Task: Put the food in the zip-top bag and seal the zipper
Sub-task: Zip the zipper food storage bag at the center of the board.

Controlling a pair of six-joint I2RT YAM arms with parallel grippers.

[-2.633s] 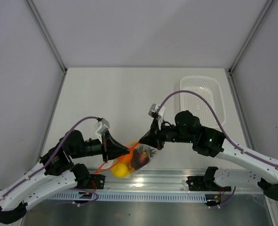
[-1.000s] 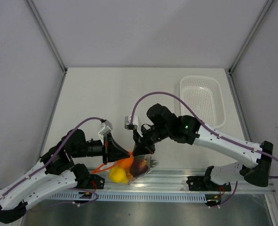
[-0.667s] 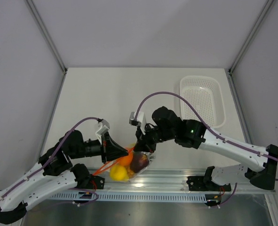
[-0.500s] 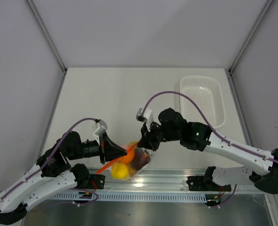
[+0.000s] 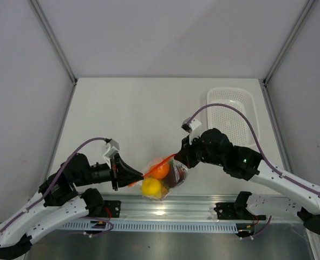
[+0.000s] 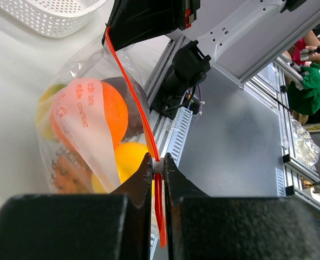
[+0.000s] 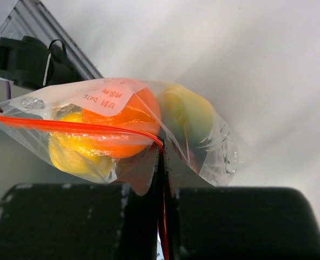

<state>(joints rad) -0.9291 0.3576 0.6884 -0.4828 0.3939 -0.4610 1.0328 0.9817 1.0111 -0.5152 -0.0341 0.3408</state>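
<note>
Now: the bag (image 5: 169, 176) is held up between the two grippers near the front edge of the table (image 5: 122, 108), just behind the metal rail (image 5: 165, 208). The left gripper (image 5: 140, 174) is pressed together on the left end of the zipper (image 5: 158, 162). In the left wrist view its fingertips (image 6: 142, 176) nip the strip with no gap. The right gripper (image 5: 177, 157) is likewise clamped tight on the other end. The strip runs taut and diagonal between them, its right end farther from the rail.

Inside the bag:
- The orange (image 5: 160, 170) sits just under the strip.
- The yellow pear (image 5: 151, 187) lies nearest the rail.
- The dark red-purple fruit (image 5: 177, 173) is below the right gripper.
- The yellow-green fruit (image 7: 189, 116) is behind the orange in the right wrist view.
- Something brownish and knobbly sits low in the bag, too blurred to name.
- A white label (image 6: 86, 116) on the plastic partly covers the orange.

Surroundings: the white basket (image 5: 253, 114) stands at the far right of the table, well apart from the bag. Walls close in the left, right and rear edges. Open tabletop stretches from behind the bag to the rear wall. In front the rail crowds the bag's bottom, and I cannot tell whether the bag touches the table.
</note>
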